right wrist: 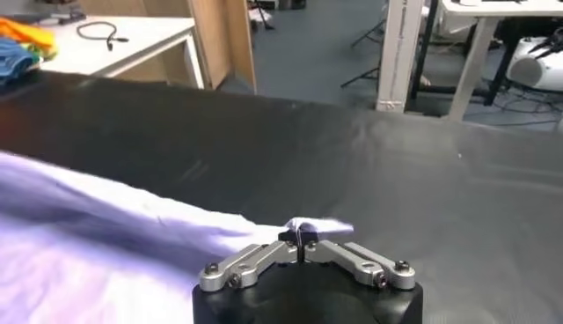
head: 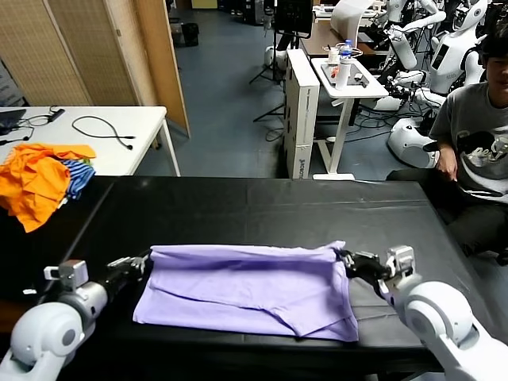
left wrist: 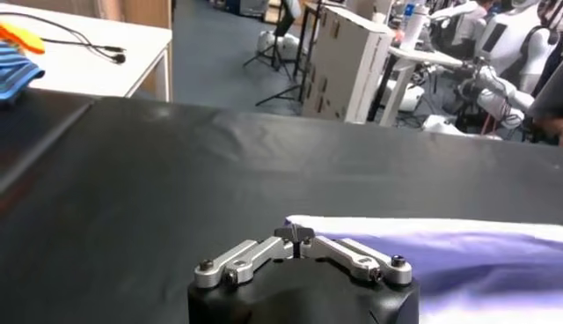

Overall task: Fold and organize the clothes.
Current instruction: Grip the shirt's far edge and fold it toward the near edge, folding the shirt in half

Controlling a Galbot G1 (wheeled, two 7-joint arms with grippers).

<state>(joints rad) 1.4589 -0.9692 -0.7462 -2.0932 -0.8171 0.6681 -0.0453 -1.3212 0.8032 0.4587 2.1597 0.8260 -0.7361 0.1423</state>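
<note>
The pale lavender T-shirt (head: 246,290) lies folded into a wide band on the black table (head: 254,206), plain side up. My left gripper (head: 145,262) is at its far left corner, low over the table. In the left wrist view the left gripper (left wrist: 295,234) is shut, with the shirt's corner (left wrist: 440,255) right at the fingertips. My right gripper (head: 347,259) is at the far right corner. In the right wrist view the right gripper (right wrist: 299,233) is shut, with a tuft of the shirt (right wrist: 106,229) pinched between the tips.
Bright orange garments (head: 36,178) and a blue-striped cloth (head: 78,175) lie at the table's far left corner. A white table with a cable (head: 103,131) stands behind them. A person (head: 476,119) sits at the far right, beside a white stand (head: 345,75).
</note>
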